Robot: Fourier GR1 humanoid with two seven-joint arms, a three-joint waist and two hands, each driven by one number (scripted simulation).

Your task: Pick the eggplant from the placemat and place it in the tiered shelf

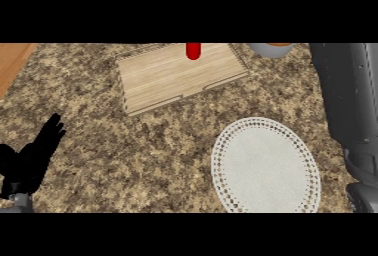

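At the far left, a strip of orange-brown wood [13, 62] shows beside the speckled brown stone table [133, 150]. Low on the left edge the black left hand [33, 155] rests with its fingers straight and pointing up, holding nothing. Further along, near the top, sits the light wooden tiered shelf [177, 77], flat and a bit turned. A small red thing [193, 51] pokes in at its top edge. To the right lies the white oval placemat [266, 167] with a lacy rim, and its top is bare. No eggplant shows anywhere. A grey bowl [269, 49] peeks in at the top. Along the right edge runs the grey right arm [347, 110]; its hand is out of sight.
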